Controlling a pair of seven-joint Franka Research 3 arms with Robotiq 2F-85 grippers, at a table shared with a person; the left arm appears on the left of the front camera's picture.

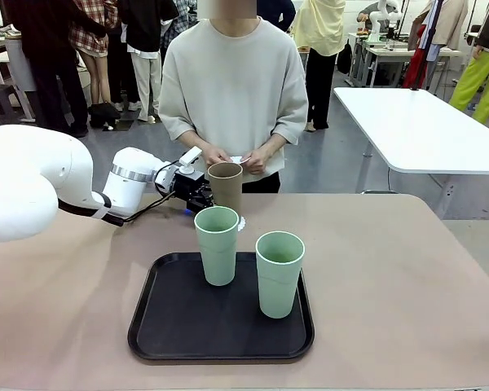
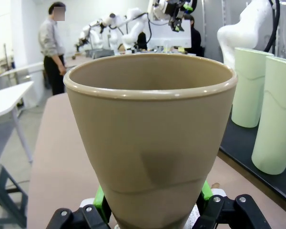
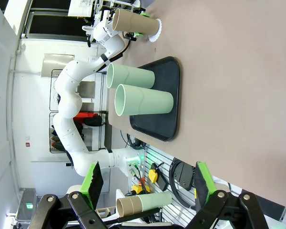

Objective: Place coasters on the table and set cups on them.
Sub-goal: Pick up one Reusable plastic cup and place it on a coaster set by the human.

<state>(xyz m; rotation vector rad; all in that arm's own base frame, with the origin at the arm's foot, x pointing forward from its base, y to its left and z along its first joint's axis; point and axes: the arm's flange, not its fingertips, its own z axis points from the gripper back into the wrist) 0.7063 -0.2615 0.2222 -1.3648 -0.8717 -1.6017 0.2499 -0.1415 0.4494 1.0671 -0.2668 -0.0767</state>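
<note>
My left gripper (image 1: 204,195) is shut on the lower part of the brown cup (image 1: 225,185), which stands upright just beyond the tray. In the left wrist view the green pads (image 2: 101,202) press both sides of the brown cup (image 2: 150,138). A white scalloped coaster (image 1: 240,222) peeks out at the cup's base; in the right wrist view the brown cup (image 3: 133,23) rests on that coaster (image 3: 157,31). Two pale green cups (image 1: 218,244) (image 1: 279,273) stand on the black tray (image 1: 171,326). My right gripper (image 3: 148,186) is open, holding nothing, far from the cups.
The person at the far edge of the beige table (image 1: 407,277) holds white coasters (image 1: 236,160) in both hands, close behind the brown cup. A white table (image 1: 424,122) stands at the back right. Bare tabletop lies left and right of the tray.
</note>
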